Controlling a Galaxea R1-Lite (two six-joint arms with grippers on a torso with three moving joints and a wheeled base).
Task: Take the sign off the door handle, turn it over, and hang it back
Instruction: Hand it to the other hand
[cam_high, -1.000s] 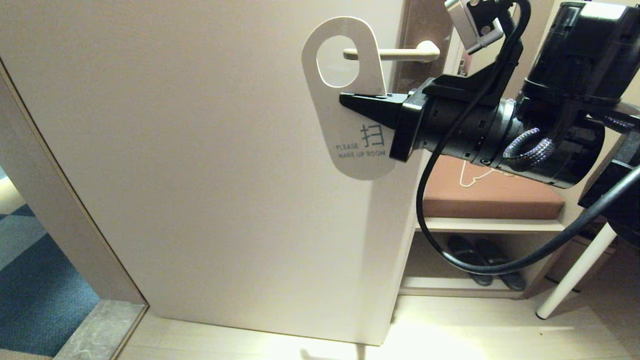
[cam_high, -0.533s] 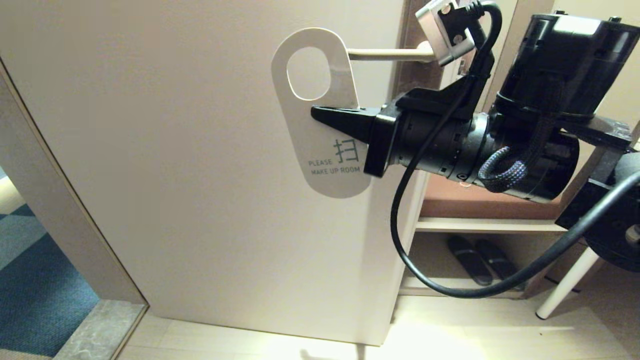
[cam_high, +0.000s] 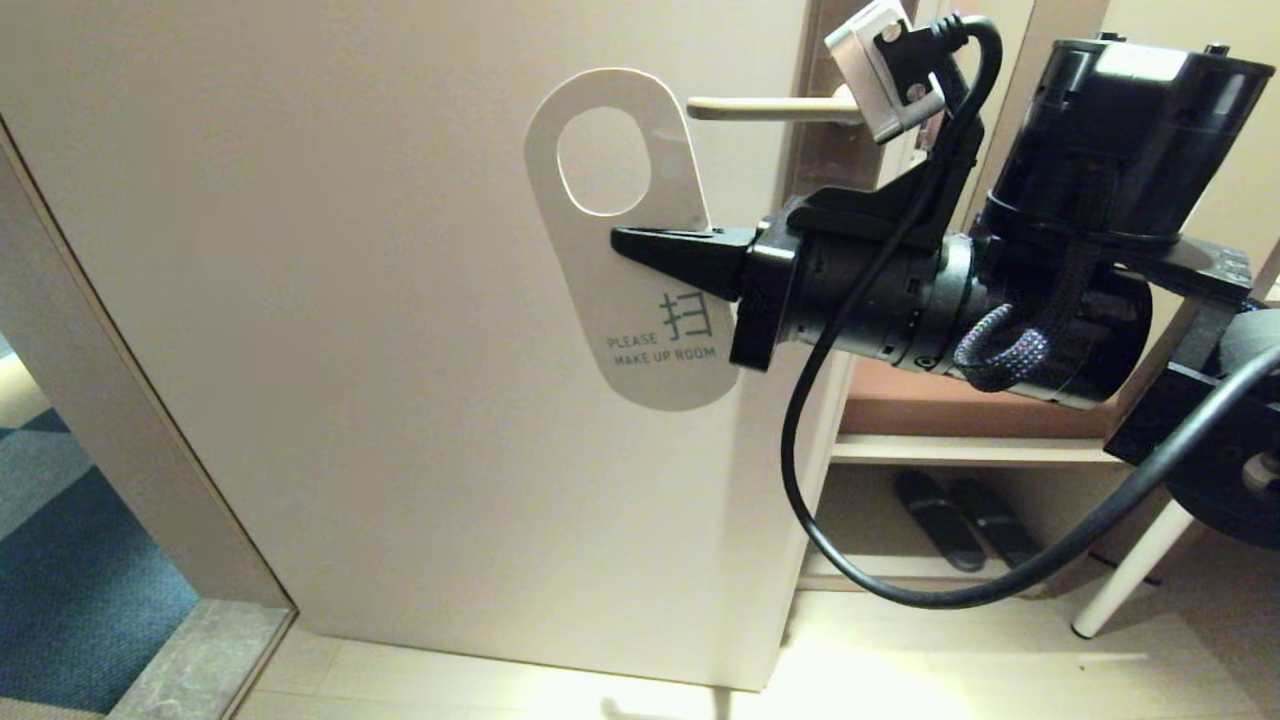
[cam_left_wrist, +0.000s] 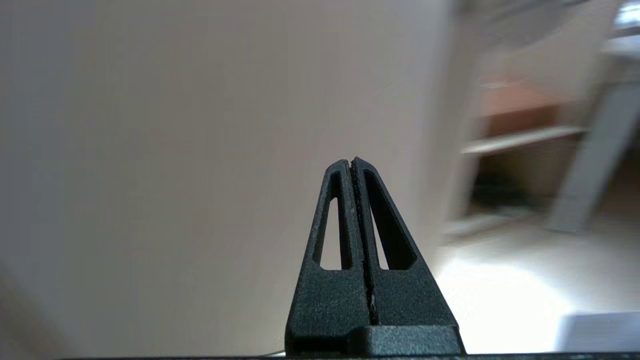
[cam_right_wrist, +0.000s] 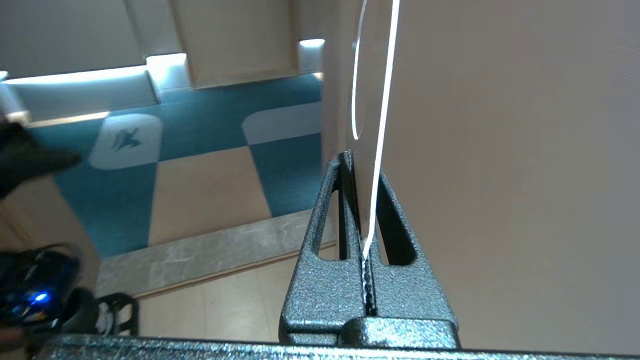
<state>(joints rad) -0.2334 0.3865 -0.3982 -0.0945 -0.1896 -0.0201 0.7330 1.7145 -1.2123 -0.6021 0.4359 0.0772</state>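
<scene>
Head view: the right tool (cam_high: 640, 247) comes in level from the right and is clamped on the edge of the sign (cam_high: 630, 300), just under the oval hole. The sign is off the handle (cam_high: 765, 106). It hangs in the air in front of the door (cam_high: 350, 300), beside the free tip of the handle and a little lower, and does not touch it. Its white face with "PLEASE MAKE UP ROOM" looks toward the camera. Its long axis is nearly upright, leaning a little, with the hole at the top. The handle is a level lever, and its free tip points at the sign. The left tool does not show here.

Left wrist view: the left tool (cam_left_wrist: 352, 162) has its two fingers pressed together with nothing between them. In front of it is only the plain door, no sign and no handle.

Right wrist view: the sign (cam_right_wrist: 372, 125) is seen edge-on as a thin plate between the two fingers of the right tool (cam_right_wrist: 361, 165), close beside the door.

I judge that the coming move depends on one relation: the hole is beside and below the handle tip, so to hang the sign again the hole must come level with the tip and then slide along the lever toward the plate. The right arm is the nearer one.
</scene>
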